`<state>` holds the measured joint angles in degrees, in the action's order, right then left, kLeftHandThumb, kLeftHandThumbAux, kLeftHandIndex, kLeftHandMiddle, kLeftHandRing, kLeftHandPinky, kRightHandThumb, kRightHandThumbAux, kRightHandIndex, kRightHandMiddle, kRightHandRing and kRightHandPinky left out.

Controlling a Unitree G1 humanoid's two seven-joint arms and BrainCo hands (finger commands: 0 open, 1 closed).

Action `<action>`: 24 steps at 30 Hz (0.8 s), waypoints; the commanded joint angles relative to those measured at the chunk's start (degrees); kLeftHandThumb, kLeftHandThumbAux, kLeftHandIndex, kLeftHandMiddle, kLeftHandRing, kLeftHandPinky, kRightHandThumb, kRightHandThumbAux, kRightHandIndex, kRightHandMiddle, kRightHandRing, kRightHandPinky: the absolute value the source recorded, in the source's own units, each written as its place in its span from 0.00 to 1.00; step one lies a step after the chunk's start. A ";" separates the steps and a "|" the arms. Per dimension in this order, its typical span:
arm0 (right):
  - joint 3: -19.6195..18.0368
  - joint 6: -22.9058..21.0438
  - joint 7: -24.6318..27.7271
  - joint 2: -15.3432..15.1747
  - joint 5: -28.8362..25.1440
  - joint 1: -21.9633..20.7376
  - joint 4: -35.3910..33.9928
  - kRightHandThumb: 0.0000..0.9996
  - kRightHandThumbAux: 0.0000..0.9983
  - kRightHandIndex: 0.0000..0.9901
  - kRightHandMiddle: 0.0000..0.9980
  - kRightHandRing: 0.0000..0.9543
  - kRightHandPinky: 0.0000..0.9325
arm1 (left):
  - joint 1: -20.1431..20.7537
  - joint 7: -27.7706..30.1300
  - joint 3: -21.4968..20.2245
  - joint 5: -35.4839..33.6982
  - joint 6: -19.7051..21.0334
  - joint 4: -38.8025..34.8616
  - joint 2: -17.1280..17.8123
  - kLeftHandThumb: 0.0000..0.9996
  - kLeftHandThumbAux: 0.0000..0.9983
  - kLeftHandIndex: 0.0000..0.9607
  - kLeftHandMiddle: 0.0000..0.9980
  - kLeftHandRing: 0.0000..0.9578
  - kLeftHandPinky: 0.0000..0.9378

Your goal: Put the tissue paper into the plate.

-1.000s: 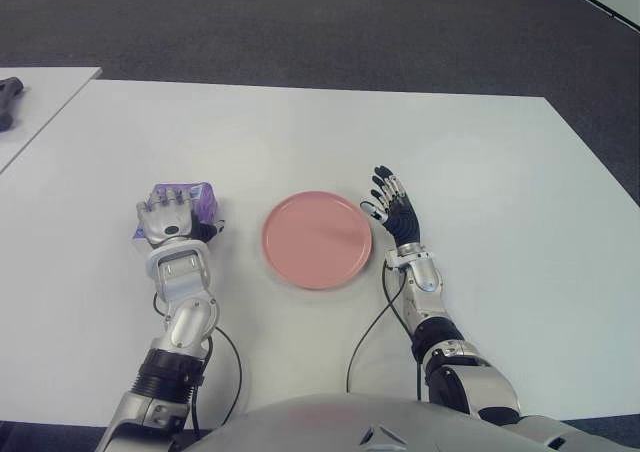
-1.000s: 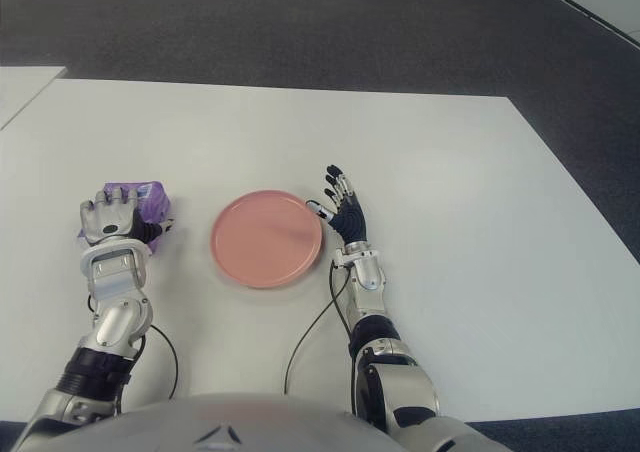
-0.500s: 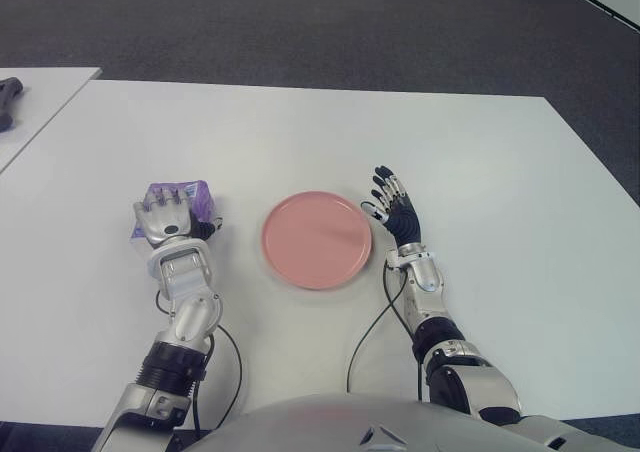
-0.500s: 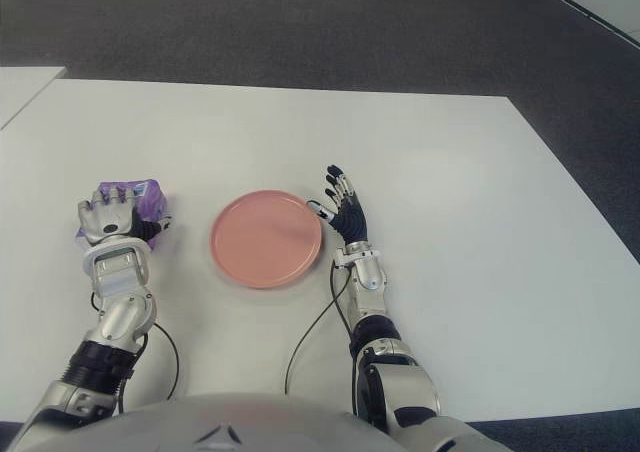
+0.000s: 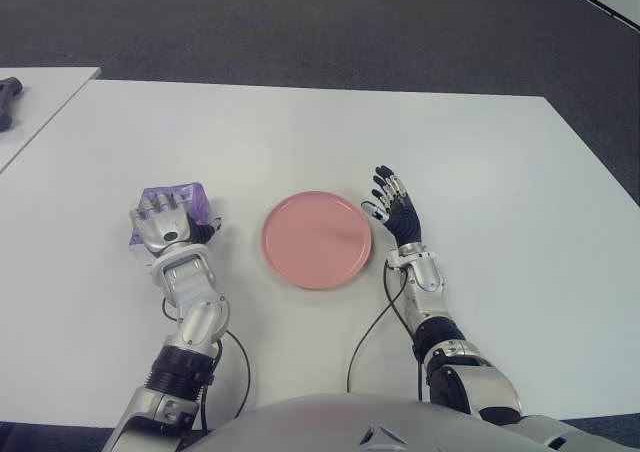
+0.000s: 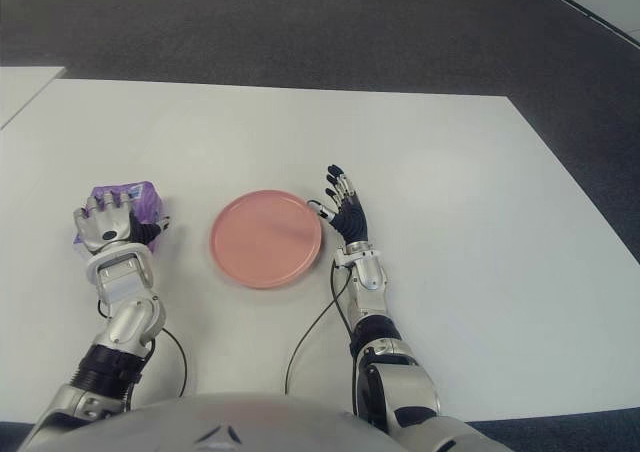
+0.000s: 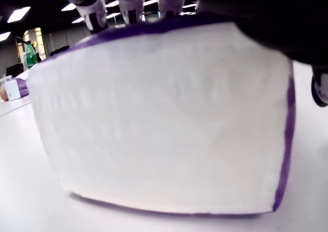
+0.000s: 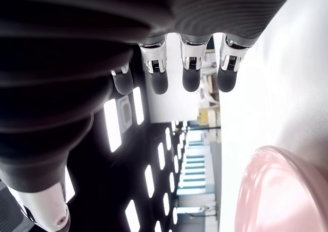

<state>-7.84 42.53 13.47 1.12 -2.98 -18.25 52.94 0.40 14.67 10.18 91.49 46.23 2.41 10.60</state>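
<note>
The tissue paper is a purple-and-white soft pack [image 5: 192,194] on the white table [image 5: 300,132], left of the pink plate [image 5: 317,239]. My left hand [image 5: 162,222] lies over the pack with its fingers open on top of it. In the left wrist view the pack [image 7: 164,124] fills the picture, with fingertips [image 7: 130,8] along its top. My right hand [image 5: 393,207] shows just right of the plate, fingers spread and holding nothing. The plate has nothing on it.
A second white table [image 5: 40,92] stands at the far left with a dark object [image 5: 8,97] on it. Black cables [image 5: 370,332] run from both wrists toward my body. Dark carpet [image 5: 300,22] lies beyond the table's far edge.
My left hand and the tissue pack under it have shifted a little to the left together. The right hand and the plate have not moved.
</note>
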 commanded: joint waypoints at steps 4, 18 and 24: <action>-1.32 -0.01 0.26 -1.02 -1.57 8.10 4.42 0.08 0.71 0.04 0.02 0.00 0.05 | -2.86 -4.57 0.70 -4.32 1.82 2.07 -2.21 0.00 0.27 0.00 0.00 0.00 0.00; -1.31 -0.14 0.53 -1.26 -1.92 8.16 4.12 0.08 0.71 0.04 0.02 0.00 0.05 | -2.74 -7.91 1.64 -6.65 2.49 3.24 -2.01 0.00 0.29 0.00 0.00 0.00 0.00; -1.35 -0.20 0.68 -1.34 -2.03 8.20 3.97 0.08 0.71 0.04 0.02 0.00 0.05 | -3.00 -9.54 2.16 -7.17 3.21 3.43 -1.95 0.00 0.30 0.00 0.00 0.00 0.00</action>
<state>-7.84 42.53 14.03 0.98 -3.68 -18.22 52.76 -1.03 4.97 11.63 86.58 49.20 3.73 9.16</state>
